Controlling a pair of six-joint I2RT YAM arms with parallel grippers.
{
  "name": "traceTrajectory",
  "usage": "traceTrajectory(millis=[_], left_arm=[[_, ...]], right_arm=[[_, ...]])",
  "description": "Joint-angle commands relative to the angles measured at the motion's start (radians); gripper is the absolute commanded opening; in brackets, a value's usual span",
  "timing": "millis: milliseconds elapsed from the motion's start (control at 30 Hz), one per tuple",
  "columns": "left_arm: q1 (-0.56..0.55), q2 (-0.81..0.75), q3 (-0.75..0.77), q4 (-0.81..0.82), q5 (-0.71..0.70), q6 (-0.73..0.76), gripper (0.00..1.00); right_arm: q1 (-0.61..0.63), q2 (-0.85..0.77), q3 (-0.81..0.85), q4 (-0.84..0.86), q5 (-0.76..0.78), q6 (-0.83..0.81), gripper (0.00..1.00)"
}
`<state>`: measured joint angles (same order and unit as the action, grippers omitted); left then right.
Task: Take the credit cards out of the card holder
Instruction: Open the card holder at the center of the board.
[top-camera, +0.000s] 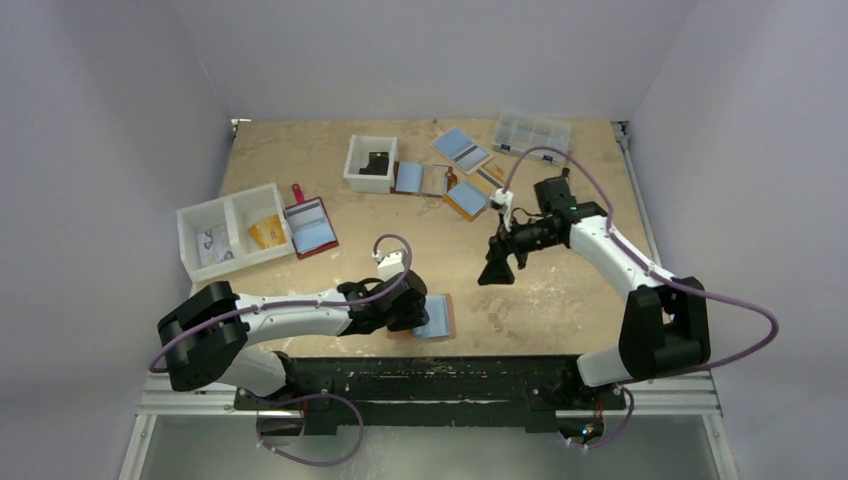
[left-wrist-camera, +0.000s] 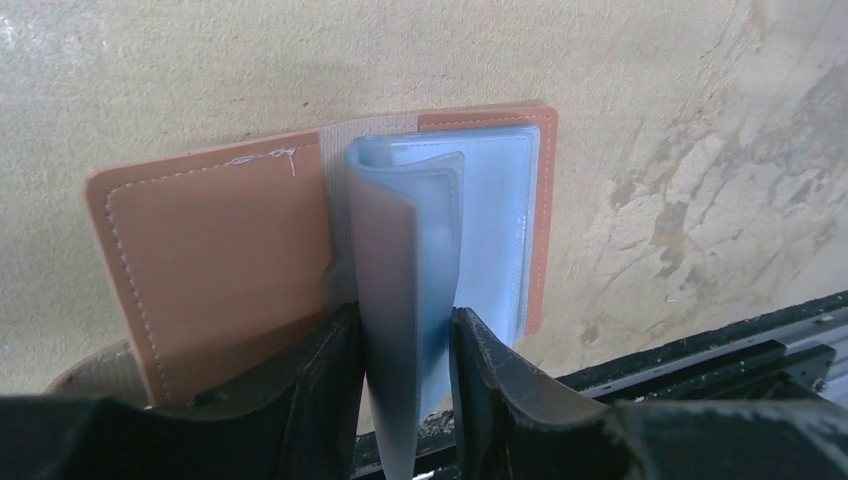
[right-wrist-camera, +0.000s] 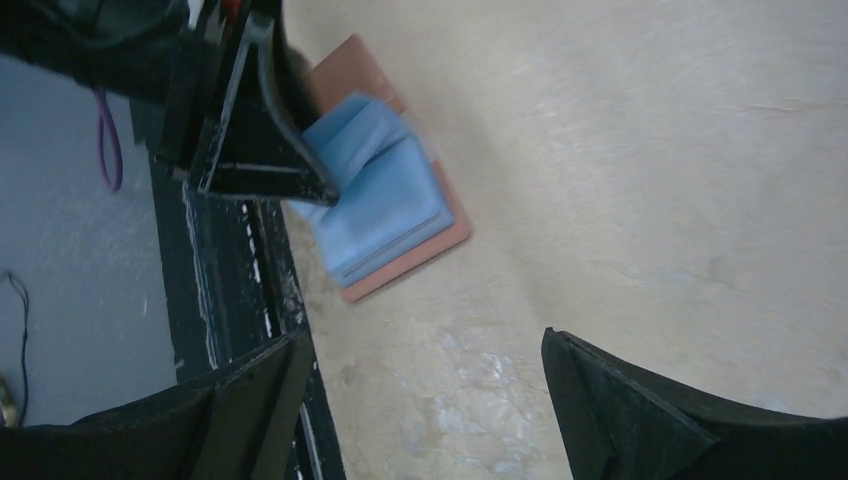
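Observation:
The card holder (top-camera: 446, 316) lies open at the table's near edge, tan-brown leather (left-wrist-camera: 220, 250) with a fan of translucent light-blue sleeves (left-wrist-camera: 400, 230). My left gripper (top-camera: 408, 310) reaches in from the left. Its jaws (left-wrist-camera: 405, 325) press on both sides of the raised, curled sleeves. The right wrist view shows the same holder (right-wrist-camera: 425, 250) with its sleeves (right-wrist-camera: 375, 190) lifted under the left fingers. I cannot pick out the credit cards from the sleeves. My right gripper (top-camera: 497, 270) hangs open above bare table (right-wrist-camera: 425, 340), to the right of the holder and apart from it.
A white two-compartment bin (top-camera: 235, 230) and a dark red wallet (top-camera: 310, 228) sit at the left. A small white box (top-camera: 370, 162), orange wallets (top-camera: 465, 198) and a clear organiser box (top-camera: 530, 132) lie at the back. The black table rail (left-wrist-camera: 700, 370) runs just beside the holder.

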<state>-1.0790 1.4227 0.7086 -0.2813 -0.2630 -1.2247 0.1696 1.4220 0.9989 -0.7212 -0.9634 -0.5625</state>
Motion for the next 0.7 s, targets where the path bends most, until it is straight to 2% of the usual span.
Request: traceTrajectory(millis=[0,100,200,300,367,500,667], left_arm=[[0.020,-0.078,-0.063,0.136,0.034,-0.042,0.36],[0.028,-0.114,-0.096,0.139,0.034,-0.054,0.32],[0.035,-0.136,-0.119,0.138,0.033,-0.063,0.24],[0.044,-0.151,-0.131,0.121,0.032,-0.074,0.21],[0.049,-0.162,-0.137,0.102,0.030,-0.084,0.21],[0.055,-0.180,-0.145,0.056,0.026,-0.105,0.21],[0.060,-0.178,-0.144,-0.022,0.016,-0.124,0.26]], right_arm=[[0.179,0.004,0.020,0.005,0.116,-0.014,0.96],[0.269,0.004,0.014,0.049,0.181,-0.032,0.99],[0.310,-0.005,0.001,0.071,0.173,-0.123,0.99],[0.339,0.003,0.003,0.041,0.140,-0.279,0.99],[0.344,0.011,-0.004,-0.006,0.104,-0.440,0.99],[0.361,-0.015,-0.057,0.033,0.093,-0.671,0.99],[0.441,0.033,-0.053,0.172,0.188,-0.627,0.94]])
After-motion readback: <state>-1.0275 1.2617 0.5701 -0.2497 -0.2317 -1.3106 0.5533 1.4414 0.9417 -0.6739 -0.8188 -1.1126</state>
